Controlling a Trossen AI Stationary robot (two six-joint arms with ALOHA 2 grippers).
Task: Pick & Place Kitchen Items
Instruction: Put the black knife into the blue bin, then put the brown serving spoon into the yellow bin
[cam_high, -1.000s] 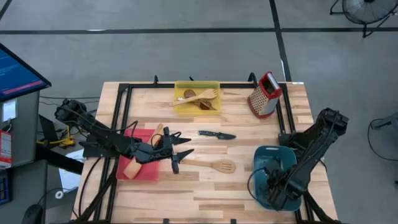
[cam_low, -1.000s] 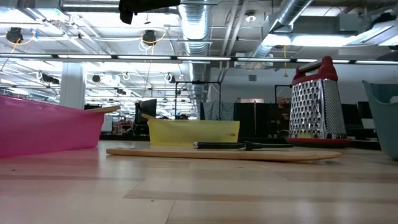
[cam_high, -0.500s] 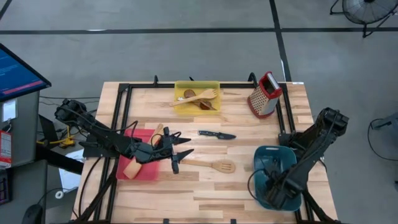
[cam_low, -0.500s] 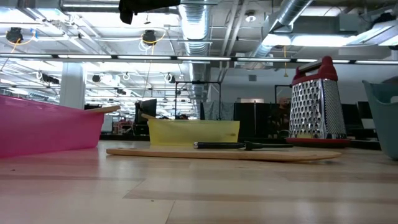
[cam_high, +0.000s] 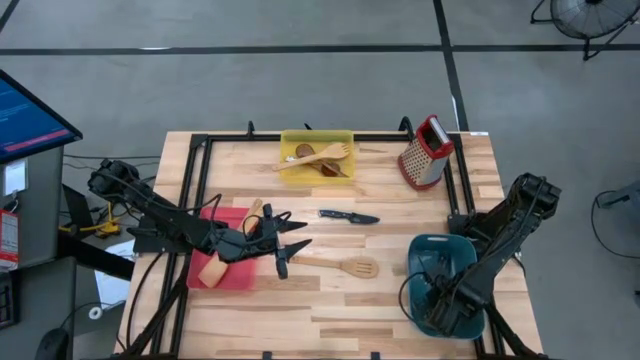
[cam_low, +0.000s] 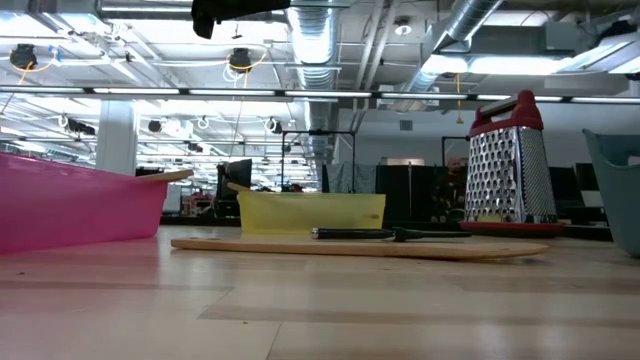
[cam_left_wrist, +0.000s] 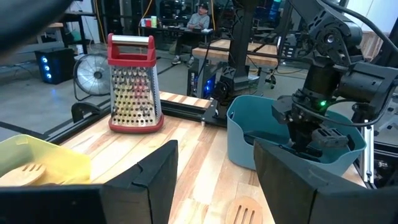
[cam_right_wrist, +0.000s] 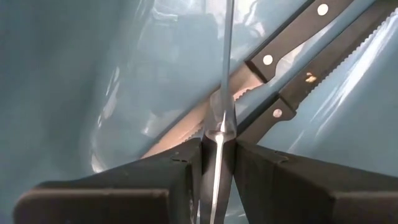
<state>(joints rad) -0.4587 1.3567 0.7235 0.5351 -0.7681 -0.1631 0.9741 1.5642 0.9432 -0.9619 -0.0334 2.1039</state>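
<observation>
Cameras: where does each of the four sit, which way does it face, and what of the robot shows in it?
High view: above the table, looking straight down; both arms show, left gripper by the red bin, right gripper in the teal bin.
Low view: at tabletop height, looking level across; only a dark arm part at the top edge.
Left wrist view: looks past its own open fingers across the table at the right arm.
Right wrist view: looks into the teal bin, fingers shut on a knife.
Shared: the box grater shows in the high, low and left wrist views.

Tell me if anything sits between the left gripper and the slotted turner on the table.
Nothing visible does. The left gripper, open, hovers beside the red bin; the turner lies just beyond it on bare wood.
</observation>
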